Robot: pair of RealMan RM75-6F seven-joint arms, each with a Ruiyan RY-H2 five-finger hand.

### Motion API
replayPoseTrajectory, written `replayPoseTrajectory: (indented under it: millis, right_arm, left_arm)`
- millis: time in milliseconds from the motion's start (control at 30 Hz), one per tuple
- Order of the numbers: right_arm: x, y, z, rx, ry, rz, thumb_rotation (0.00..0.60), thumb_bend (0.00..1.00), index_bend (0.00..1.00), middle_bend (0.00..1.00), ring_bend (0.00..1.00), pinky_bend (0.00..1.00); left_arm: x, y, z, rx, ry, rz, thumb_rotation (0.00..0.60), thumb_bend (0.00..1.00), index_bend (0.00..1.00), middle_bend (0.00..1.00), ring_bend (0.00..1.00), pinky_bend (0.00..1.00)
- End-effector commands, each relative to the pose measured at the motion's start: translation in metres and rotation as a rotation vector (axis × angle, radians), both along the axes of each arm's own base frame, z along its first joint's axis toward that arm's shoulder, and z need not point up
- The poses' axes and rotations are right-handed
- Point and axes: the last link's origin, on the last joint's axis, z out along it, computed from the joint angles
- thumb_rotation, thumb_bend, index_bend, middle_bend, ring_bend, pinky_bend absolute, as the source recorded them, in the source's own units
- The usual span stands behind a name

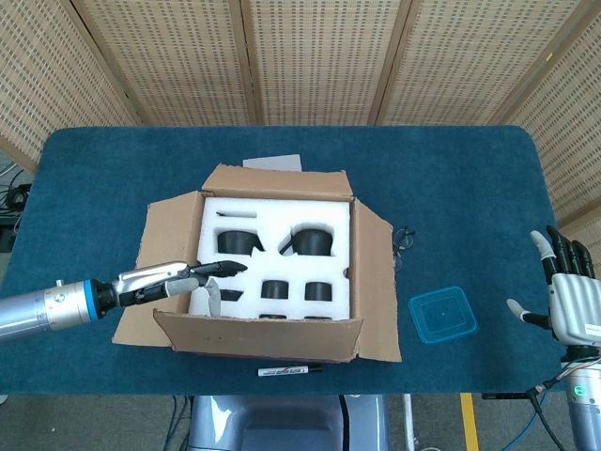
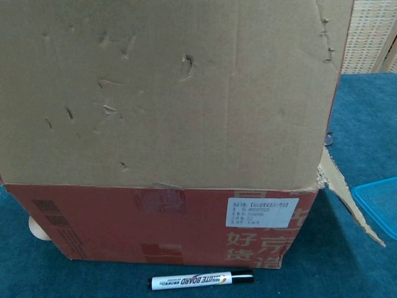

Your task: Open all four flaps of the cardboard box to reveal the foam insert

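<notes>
The cardboard box sits near the middle of the blue table, its top open to the head view. Inside it lies the white foam insert, filling the box wall to wall and cut with several dark round and oblong pockets; what the pockets hold cannot be told. The far flap stands up behind the foam, the left flap lies spread outward above the table, and the right flap hangs outward on the other side of the box. The near flap stands raised, close to upright; in the chest view its brown, dented face fills most of the frame above the box's red printed front wall and white label.

The left hand reaches in over the box's left near corner from a nearly level forearm, fingers stretched long and fairly close together, tips over the foam, the thumb pointing down just behind the near flap. It grips nothing; whether it touches the flap cannot be told.

The right hand is held level well to the right of the box, fingers spread and empty.

Right of the box lies a blue lid; in front of the box lies a marker pen.
</notes>
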Motion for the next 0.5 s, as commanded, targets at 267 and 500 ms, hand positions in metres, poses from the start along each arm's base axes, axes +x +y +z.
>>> replayPoseTrajectory:
  millis: [267,500]
  right_arm:
    - [0.001,0.002,0.001,-0.002,-0.004,0.001,0.600,0.18,0.00,0.00,0.00,0.00]
    - [-0.001,0.002,0.002,-0.006,-0.007,0.001,0.600,0.18,0.00,0.00,0.00,0.00]
  left_arm:
    - [0.002,-0.015,0.002,-0.053,0.015,-0.084,0.000,0.69,0.47,0.00,0.00,0.00]
    - [0.000,-0.026,0.001,-0.066,0.058,-0.152,0.000,0.69,0.47,0.00,0.00,0.00]
